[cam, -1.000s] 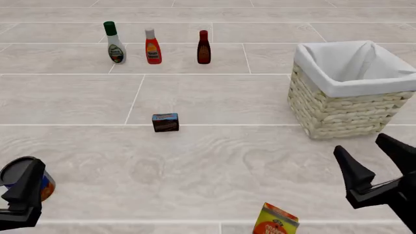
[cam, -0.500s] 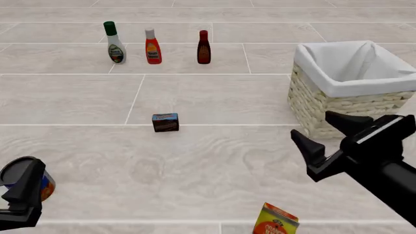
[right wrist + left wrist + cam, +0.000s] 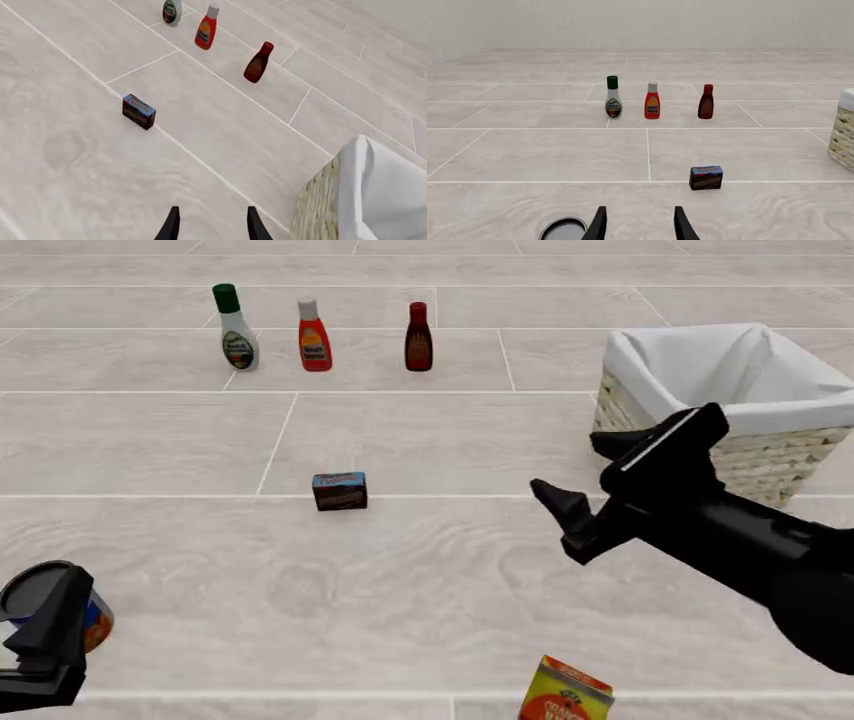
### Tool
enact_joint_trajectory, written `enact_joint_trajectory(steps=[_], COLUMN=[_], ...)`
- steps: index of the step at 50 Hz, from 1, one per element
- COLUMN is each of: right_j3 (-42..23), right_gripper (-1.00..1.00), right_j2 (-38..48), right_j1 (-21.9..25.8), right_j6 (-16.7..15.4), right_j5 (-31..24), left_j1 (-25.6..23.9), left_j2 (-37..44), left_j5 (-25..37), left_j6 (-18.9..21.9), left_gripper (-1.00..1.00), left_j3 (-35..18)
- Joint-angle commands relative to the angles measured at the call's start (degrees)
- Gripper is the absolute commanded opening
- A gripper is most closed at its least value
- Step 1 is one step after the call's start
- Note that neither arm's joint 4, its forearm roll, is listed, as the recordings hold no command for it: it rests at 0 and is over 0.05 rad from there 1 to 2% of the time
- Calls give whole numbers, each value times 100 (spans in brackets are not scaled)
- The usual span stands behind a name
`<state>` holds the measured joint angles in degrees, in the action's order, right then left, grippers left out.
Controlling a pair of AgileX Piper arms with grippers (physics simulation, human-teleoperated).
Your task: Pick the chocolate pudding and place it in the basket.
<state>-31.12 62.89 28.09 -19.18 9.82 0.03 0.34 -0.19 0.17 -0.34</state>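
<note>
The chocolate pudding (image 3: 339,490), a small dark brown box with a blue top band, stands on the tiled surface left of centre. It also shows in the left wrist view (image 3: 706,177) and the right wrist view (image 3: 139,111). The wicker basket (image 3: 790,466) with white cloth lining stands at the right and shows in the right wrist view (image 3: 319,210) too. My right gripper (image 3: 571,466) is open and empty, raised between the pudding and the basket, well right of the pudding. My left gripper (image 3: 51,622) is open and empty at the near left, far from the pudding.
Three bottles stand in a row at the back left: white with green cap (image 3: 236,328), red (image 3: 314,336), dark brown (image 3: 418,338). A blue-orange can (image 3: 27,592) sits beside my left gripper. An orange carton (image 3: 567,692) stands at the front edge.
My right arm has swung up and to the left from the near right corner, now in front of the basket's left side. The left arm and the pudding have not moved.
</note>
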Motion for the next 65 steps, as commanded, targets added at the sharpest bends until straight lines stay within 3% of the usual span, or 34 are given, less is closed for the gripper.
enact_joint_trajectory(steps=[1, 31, 34, 46, 52, 65], right_j3=[-684, -2432, -2546, -3264, -3494, -4086], right_gripper=[100, 100, 100, 100, 100, 100], right_j2=[667, 2233, 2366, 2916, 3056, 3645], right_j1=[124, 558, 515, 703, 875, 1045], right_j6=[-338, -1449, -1762, -1936, -1825, -1962], right_j5=[-362, -1484, -1518, -1934, -2114, -2373], left_j1=[0, 1, 1, 2, 3, 3], left_j2=[6, -12, -15, -12, -8, -9], left_j5=[5, 4, 5, 5, 5, 1], left_j6=[-11, -3, 1, -2, -3, -2], left_gripper=[100, 100, 100, 100, 100, 100], left_j3=[12, 14, 9, 12, 11, 15])
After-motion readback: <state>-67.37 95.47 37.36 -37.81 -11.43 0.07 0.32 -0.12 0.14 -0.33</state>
